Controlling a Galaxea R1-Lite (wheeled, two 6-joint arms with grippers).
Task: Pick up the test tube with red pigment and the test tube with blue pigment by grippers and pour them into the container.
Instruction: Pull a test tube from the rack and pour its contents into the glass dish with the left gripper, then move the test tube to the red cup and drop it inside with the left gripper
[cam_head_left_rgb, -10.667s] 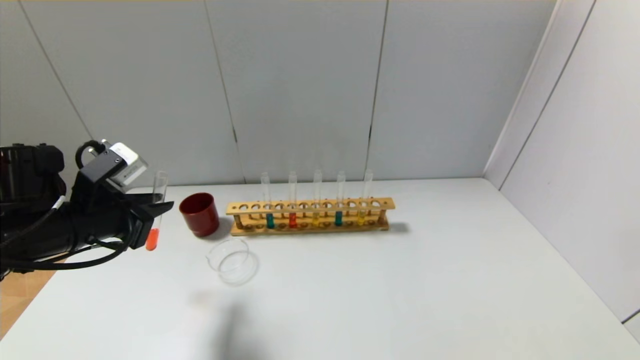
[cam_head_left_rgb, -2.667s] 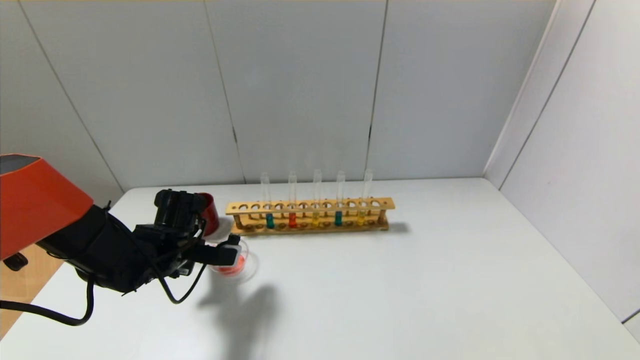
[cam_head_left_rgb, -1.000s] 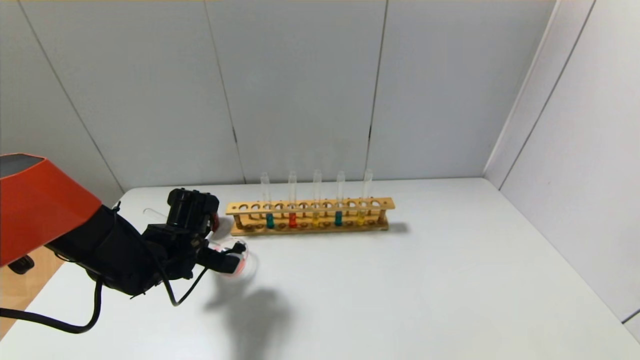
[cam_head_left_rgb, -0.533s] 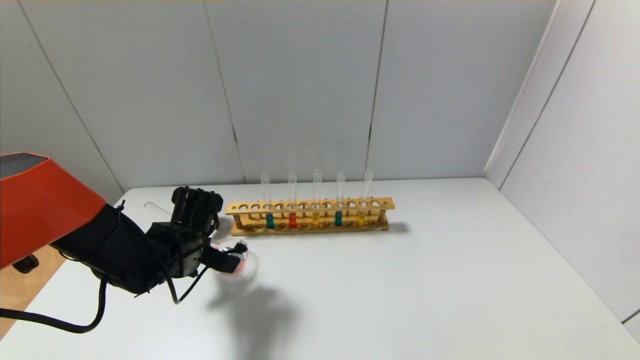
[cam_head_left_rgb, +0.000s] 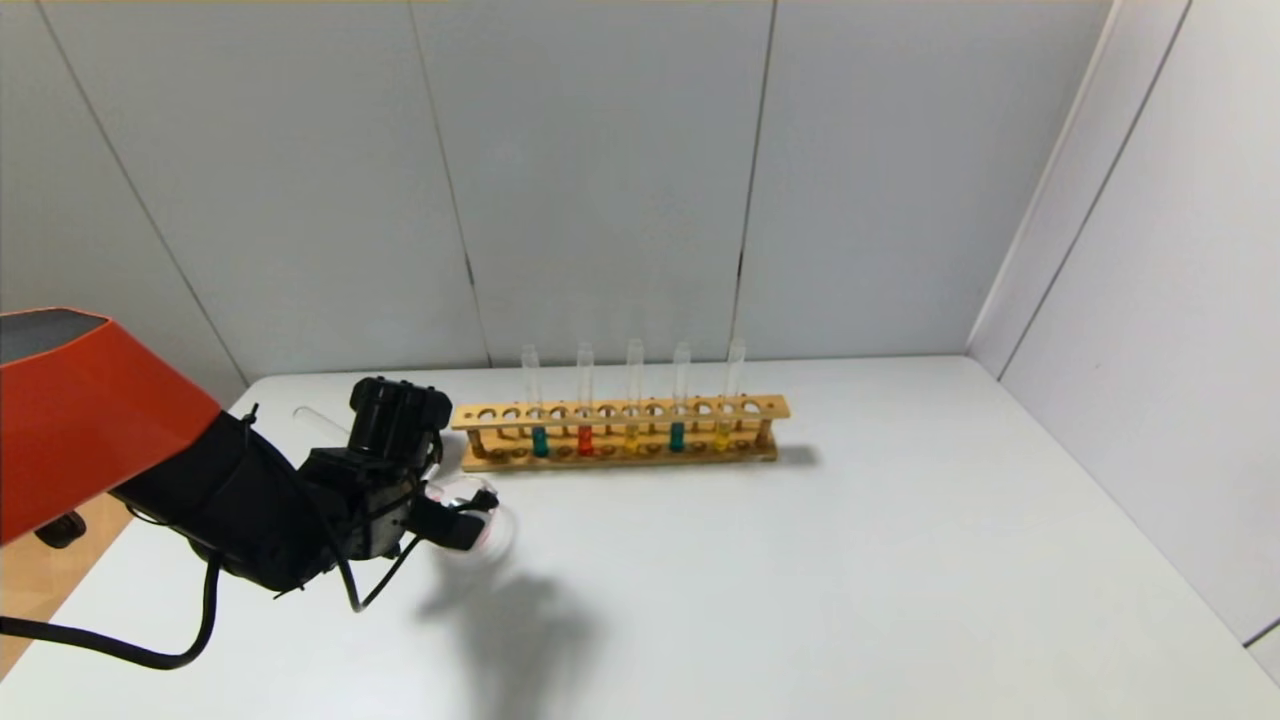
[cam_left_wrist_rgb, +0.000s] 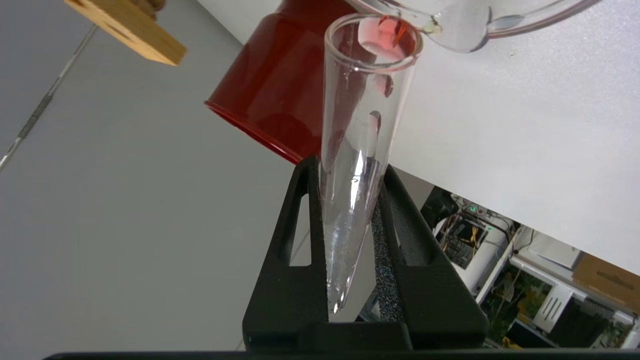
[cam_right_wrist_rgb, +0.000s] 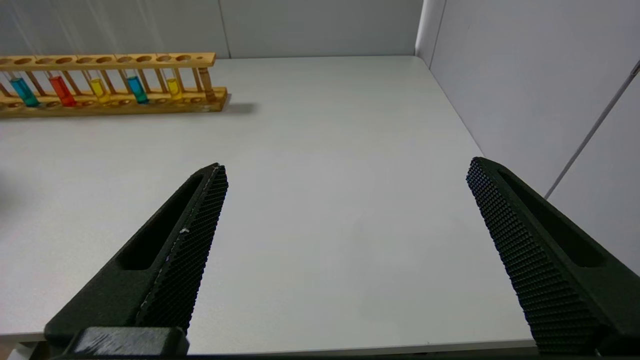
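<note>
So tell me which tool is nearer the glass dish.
Left. The left tool holds a tilted test tube at the glass dish; the right tool hangs open over bare table, far off.

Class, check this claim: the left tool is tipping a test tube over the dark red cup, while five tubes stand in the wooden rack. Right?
One error: the left tool tips the test tube over the clear glass container, not the red cup; the left wrist view shows it. Five tubes do stand in the rack.

White table (cam_head_left_rgb: 800, 560); wooden rack (cam_head_left_rgb: 620, 432), red cup (cam_left_wrist_rgb: 280, 85), container (cam_head_left_rgb: 478, 522) stand on it.
</note>
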